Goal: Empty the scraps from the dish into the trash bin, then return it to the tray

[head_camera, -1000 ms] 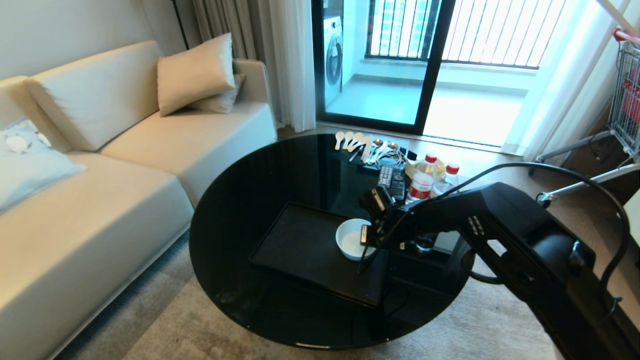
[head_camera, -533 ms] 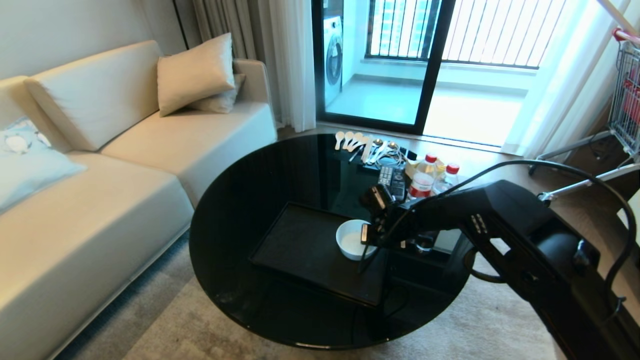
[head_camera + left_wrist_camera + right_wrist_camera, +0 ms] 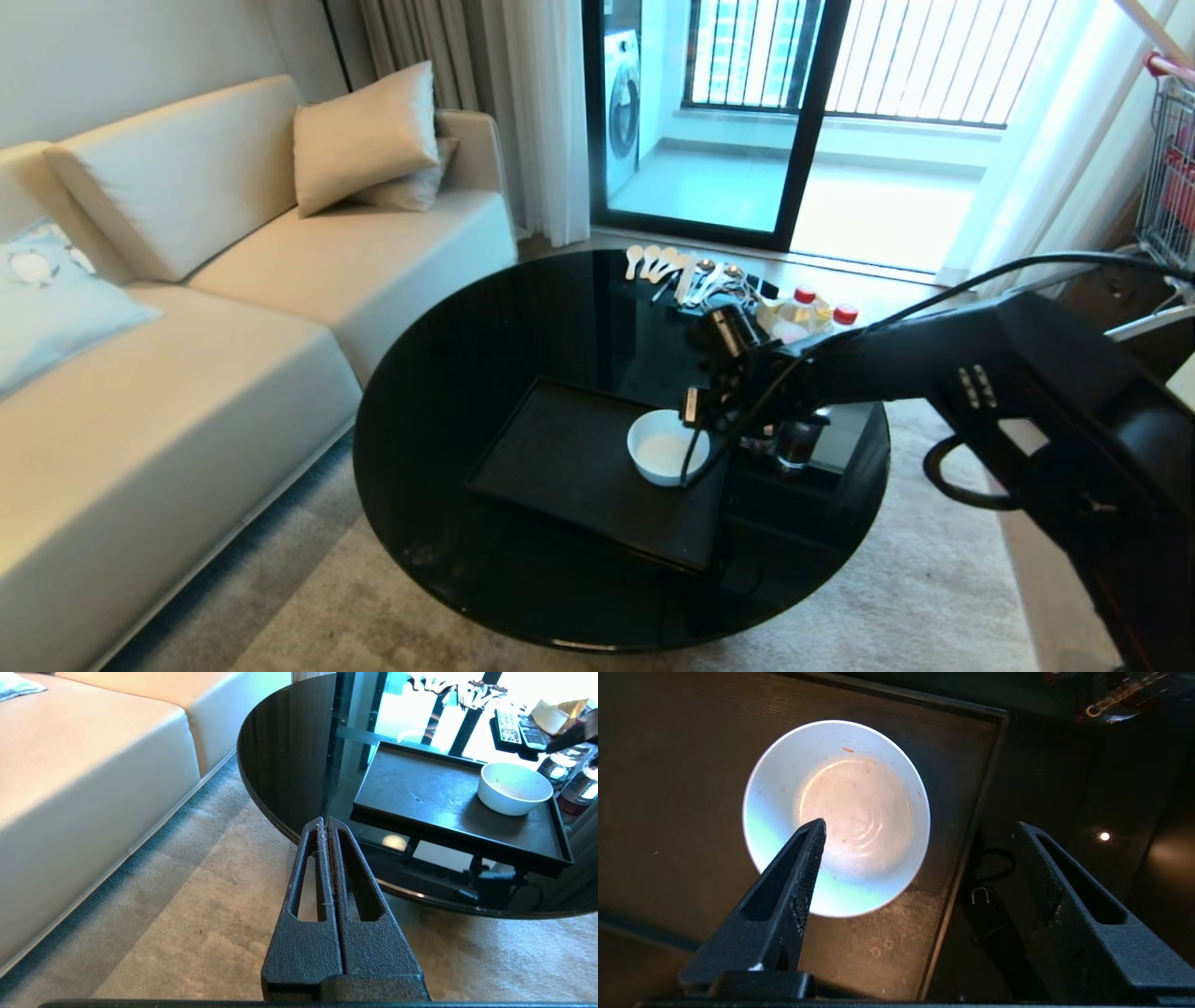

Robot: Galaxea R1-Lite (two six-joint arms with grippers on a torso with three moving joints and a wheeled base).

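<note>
- Dish [image 3: 662, 448] sat on the tray [image 3: 560, 457] near its right edge (only faint orange smears inside).
- Right gripper [image 3: 920, 828] hung above it, jaws spread wide, holding nothing.
- Left gripper [image 3: 325, 823] was pressed closed, low over carpet.

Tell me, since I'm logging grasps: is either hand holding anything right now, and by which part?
Nothing is held. The right hand is open above the dish, which sits on the tray; the left hand is shut on nothing, off the table.
</note>
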